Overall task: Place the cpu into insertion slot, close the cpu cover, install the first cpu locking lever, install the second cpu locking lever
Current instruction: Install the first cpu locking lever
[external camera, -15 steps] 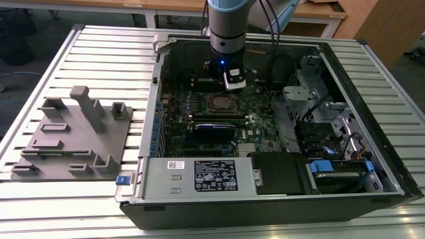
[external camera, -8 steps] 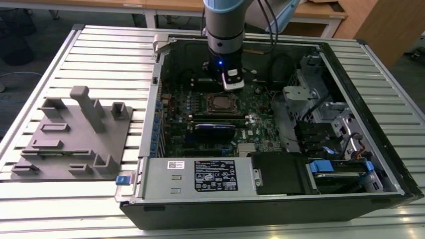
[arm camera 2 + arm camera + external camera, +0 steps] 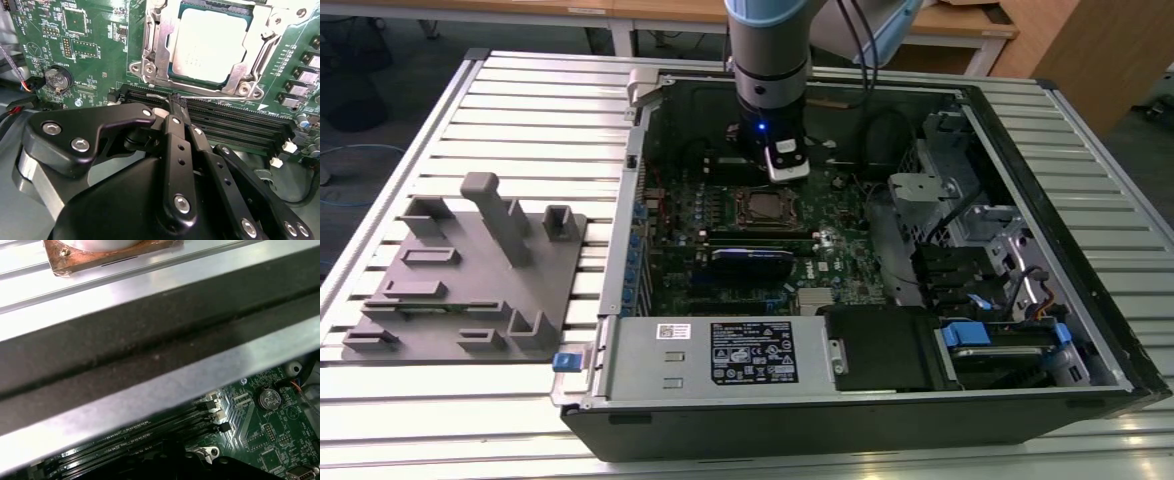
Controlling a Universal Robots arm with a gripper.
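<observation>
Black metal fingers of my gripper (image 3: 176, 102) are nearest in the second wrist view. They are pressed together at the tips, and I cannot tell if something thin is caught between them. The tips stand over the long black memory slots (image 3: 230, 120), just beside the socket. A thin silver wire (image 3: 159, 94) runs next to the tips. I judge it is one locking lever, but I cannot see if it is hooked down.

Beyond the tips, the cpu (image 3: 210, 42) already lies flat in the insertion slot (image 3: 171, 65). Its top is dull, pale silver and square. The cpu cover (image 3: 152, 47), a shiny stamped frame with screws at its corners, seems to lie closed around the chip. So I think placing and covering are done, and the levers are the part left.

Farther away is the green motherboard (image 3: 90, 45) with a round coin battery (image 3: 56, 80). In the exterior view, the open computer case (image 3: 1067, 200) rests on a ribbed aluminium table (image 3: 534, 90).
</observation>
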